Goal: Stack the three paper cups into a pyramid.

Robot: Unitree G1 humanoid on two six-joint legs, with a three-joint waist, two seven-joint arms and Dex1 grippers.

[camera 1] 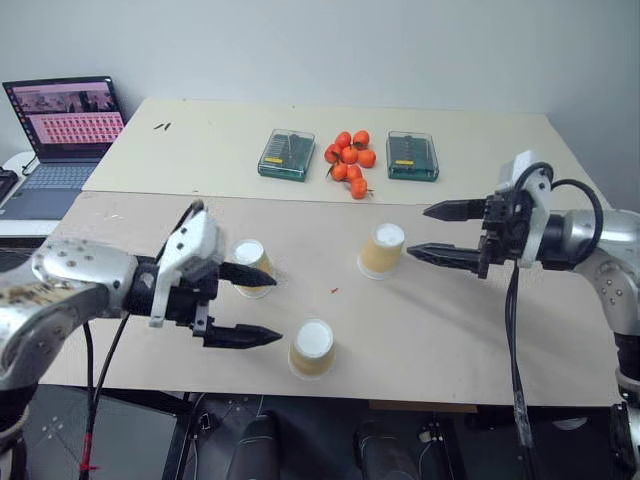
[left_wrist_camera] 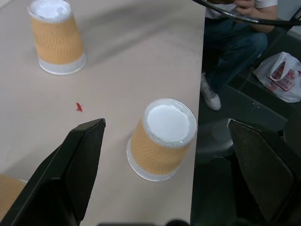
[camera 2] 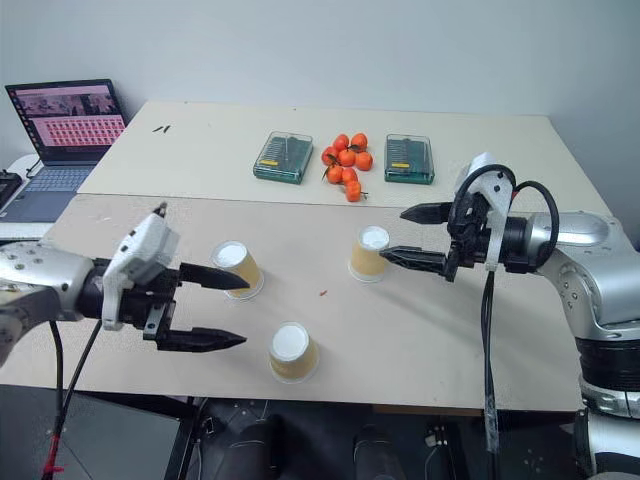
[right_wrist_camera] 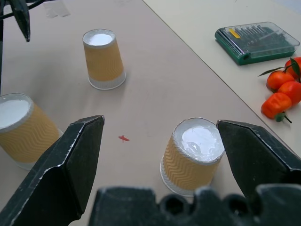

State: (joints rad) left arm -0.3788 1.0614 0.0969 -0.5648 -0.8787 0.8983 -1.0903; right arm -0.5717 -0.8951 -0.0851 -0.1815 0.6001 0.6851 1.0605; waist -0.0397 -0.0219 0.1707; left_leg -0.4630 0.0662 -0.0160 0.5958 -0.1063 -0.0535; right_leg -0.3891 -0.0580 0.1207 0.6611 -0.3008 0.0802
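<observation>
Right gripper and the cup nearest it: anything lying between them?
No. In the right eye view, only bare table separates the right gripper from the upside-down cup; its jaws stand open, apart from the cup.

Beige table (camera 1: pixel 450 330), second table (camera 1: pixel 210 140) behind, pale wall (camera 1: pixel 350 50)

1. three tan paper cups stand upside down and apart on the beige table (camera 1: pixel 450 340): left cup (camera 1: pixel 251 266), right cup (camera 1: pixel 382 250), near cup (camera 1: pixel 312 348).
2. from the near cup, the left cup lies at 11 o'clock, the right cup at 1 o'clock.
3. at 12 o'clock, a cluster of orange tangerines (camera 1: pixel 349 160) sits between two clear green plastic boxes (camera 1: pixel 286 154).
4. an open laptop (camera 1: pixel 62 135) sits at 10 o'clock, beside the table.
</observation>
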